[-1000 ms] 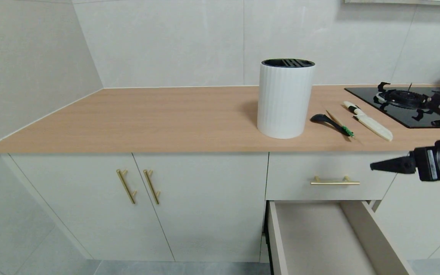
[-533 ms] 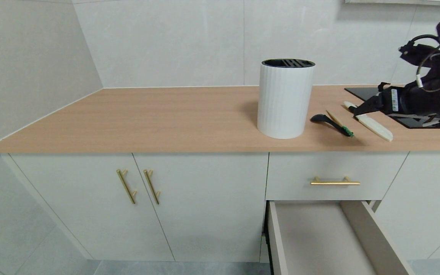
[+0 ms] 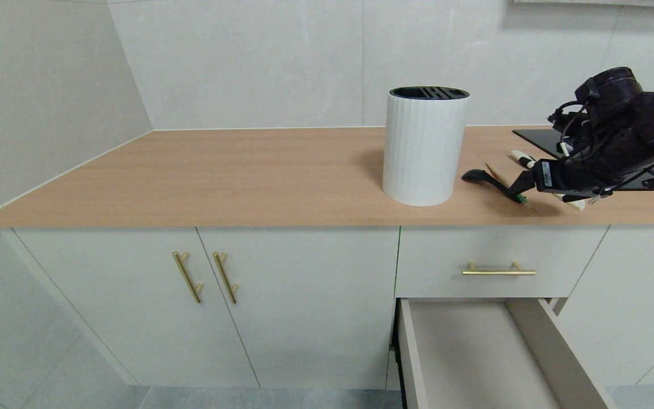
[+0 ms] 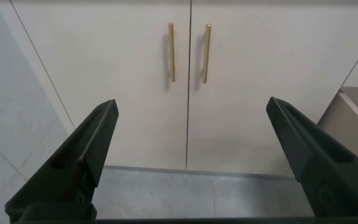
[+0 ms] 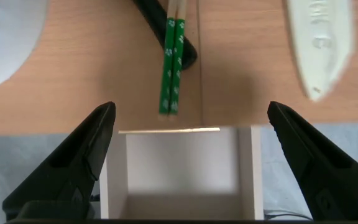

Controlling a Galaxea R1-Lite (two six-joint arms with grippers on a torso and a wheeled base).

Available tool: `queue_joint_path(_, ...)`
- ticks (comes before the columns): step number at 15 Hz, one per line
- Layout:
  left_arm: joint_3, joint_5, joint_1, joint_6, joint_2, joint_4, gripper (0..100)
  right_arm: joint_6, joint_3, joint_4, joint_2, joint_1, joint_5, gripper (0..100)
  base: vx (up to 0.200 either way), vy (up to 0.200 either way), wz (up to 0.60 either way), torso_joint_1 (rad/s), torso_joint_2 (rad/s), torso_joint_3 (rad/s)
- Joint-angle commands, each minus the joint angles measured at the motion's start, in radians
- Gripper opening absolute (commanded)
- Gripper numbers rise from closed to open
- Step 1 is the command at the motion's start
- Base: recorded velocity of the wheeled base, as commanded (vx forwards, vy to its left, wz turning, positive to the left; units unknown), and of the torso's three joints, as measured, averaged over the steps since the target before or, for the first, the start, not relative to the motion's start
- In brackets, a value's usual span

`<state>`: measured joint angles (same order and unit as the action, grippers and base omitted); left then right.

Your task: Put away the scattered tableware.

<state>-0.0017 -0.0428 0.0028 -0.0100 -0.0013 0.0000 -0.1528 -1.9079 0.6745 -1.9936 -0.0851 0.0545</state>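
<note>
I see a white ribbed holder (image 3: 424, 149) standing upright on the counter (image 3: 247, 170), black slotted top up. At its 3 o'clock a black spoon (image 3: 477, 176) lies flat, bowl toward the holder. Two green-tipped chopsticks (image 5: 172, 68) lie side by side against its handle. Farther toward 3 o'clock, a cream knife (image 5: 319, 37) lies flat.

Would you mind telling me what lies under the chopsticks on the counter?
The handle of the black ladle passes under the chopsticks, on the wooden counter. Where they cross, it is covered.
</note>
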Motion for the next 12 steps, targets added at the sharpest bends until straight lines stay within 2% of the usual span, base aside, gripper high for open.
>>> queue_joint_path(1,0.000,0.000,0.000,-0.001,0.001,0.000,100,-0.002,-0.003,-0.013,-0.030,-0.005,-0.001,100,0.000,0.000,0.00,0.000,0.00,0.000)
queue_joint_path(5,0.000,0.000,0.000,-0.001,0.001,-0.002,100,-0.044,-0.002,-0.038,-0.042,-0.047,-0.002,100,0.000,0.000,0.00,0.000,0.00,0.000)
queue_joint_path(12,0.000,0.000,0.000,-0.001,0.001,0.000,100,-0.056,-0.005,-0.075,-0.079,-0.050,0.001,100,0.000,0.000,0.00,0.000,0.00,0.000)
